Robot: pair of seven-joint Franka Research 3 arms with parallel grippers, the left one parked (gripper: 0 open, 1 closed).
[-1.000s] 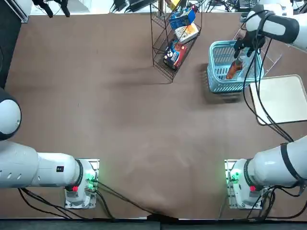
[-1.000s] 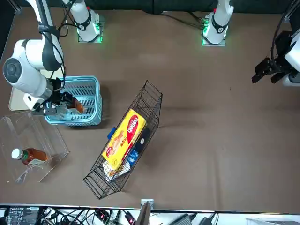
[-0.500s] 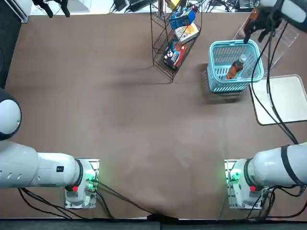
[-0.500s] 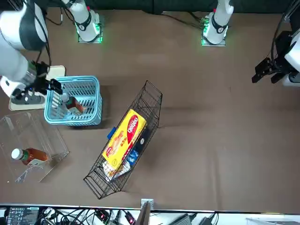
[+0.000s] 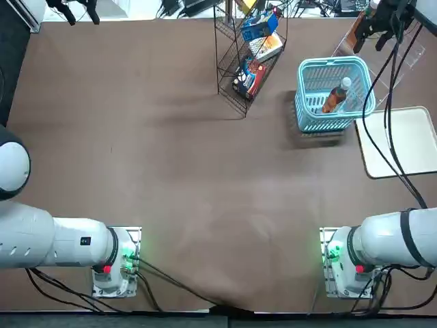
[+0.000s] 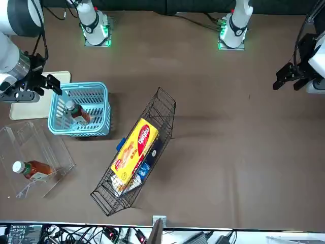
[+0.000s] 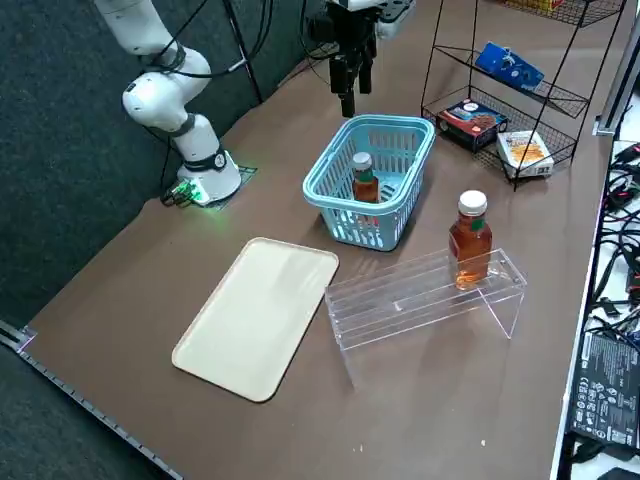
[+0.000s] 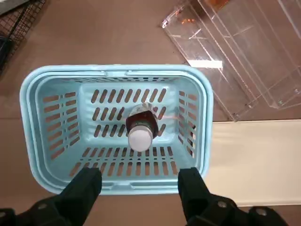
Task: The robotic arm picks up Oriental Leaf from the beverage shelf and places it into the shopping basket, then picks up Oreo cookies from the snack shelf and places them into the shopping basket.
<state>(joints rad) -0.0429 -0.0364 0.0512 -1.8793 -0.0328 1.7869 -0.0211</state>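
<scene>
Oriental Leaf btl. point(image 7: 365, 185), amber w/ white cap, sits inside the blue basket point(image 5: 314, 123), far right on the table point(image 5: 171, 171). Right claw point(image 8: 140, 178) hovers nearby, fingers spread, holding nothing. Another btl. point(image 7: 470, 245) stands on the clear shelf point(image 7: 400, 298). Blue Oreo pk. point(image 7: 510, 66) rests in the wire rack point(image 7: 574, 98), left of basket.
</scene>
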